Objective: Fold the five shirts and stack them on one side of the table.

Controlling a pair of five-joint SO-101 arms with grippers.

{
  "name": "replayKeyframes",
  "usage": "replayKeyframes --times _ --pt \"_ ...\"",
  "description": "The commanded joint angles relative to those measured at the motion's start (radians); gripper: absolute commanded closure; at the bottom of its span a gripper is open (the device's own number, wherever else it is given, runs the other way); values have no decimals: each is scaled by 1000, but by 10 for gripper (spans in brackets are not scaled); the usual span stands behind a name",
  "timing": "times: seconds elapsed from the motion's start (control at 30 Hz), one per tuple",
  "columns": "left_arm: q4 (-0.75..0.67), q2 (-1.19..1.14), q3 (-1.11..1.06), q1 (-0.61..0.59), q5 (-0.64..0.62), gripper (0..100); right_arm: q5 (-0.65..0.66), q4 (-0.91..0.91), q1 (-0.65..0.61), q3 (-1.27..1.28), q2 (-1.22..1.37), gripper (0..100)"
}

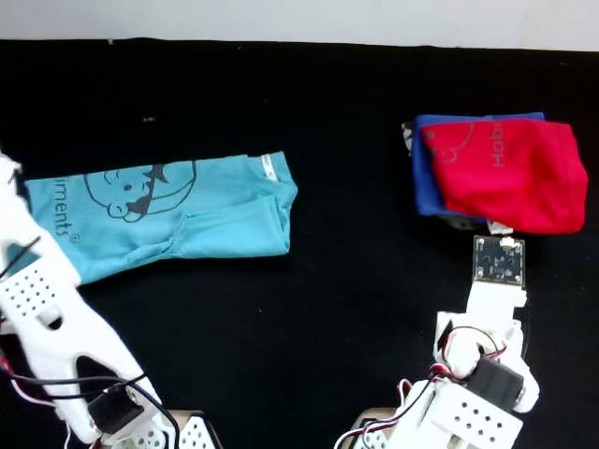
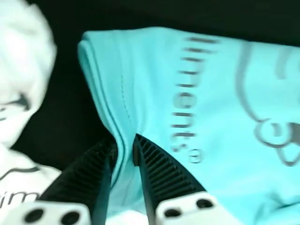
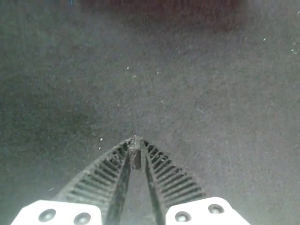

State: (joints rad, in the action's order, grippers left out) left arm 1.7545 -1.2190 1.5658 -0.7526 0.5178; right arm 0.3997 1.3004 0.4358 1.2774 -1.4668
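Table: black, matte, cloth-like top, reaching the left and right edges in the high view. Far edge runs nearly straight, with a small nick near the far left corner. Behind that edge is a pale wall, plain, seen as a narrow band. Close up in the right wrist view, the black top looks fuzzy, with tiny white specks of lint scattered well apart.

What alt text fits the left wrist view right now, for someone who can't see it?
The left tool is shut on a folded edge of the teal shirt, which lies spread on the black table. Dark lettering and part of a line drawing are printed on the shirt.
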Motion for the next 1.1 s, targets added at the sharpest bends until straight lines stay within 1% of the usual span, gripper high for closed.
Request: replayKeyframes --times 0.0,0.13,0.33,0.47,0.53,0.67,0.77,0.83,0.9,1.07 --pt "25 48 47 65 -29 992 9 -50 12 18 -5 991" --pt "26 179 -74 134 -32 992 9 -163 13 153 -4 991" --pt "25 524 -455 254 -72 992 3 -338 13 383 -8 991" --pt "21 745 -725 386 -74 992 3 -403 15 470 -8 991" --pt "20 823 -812 466 -101 992 3 -407 15 478 -8 991" --pt "20 888 -843 645 -186 992 3 -406 15 486 -8 991" --pt "18 883 -843 782 -198 992 3 -406 15 486 -8 991" --pt "-14 852 -846 855 -198 992 3 -406 15 486 -8 991" --pt "-60 808 -843 911 -198 992 3 -407 15 486 -8 991" --pt "-160 719 -843 995 -199 990 3 -409 15 486 -8 991"
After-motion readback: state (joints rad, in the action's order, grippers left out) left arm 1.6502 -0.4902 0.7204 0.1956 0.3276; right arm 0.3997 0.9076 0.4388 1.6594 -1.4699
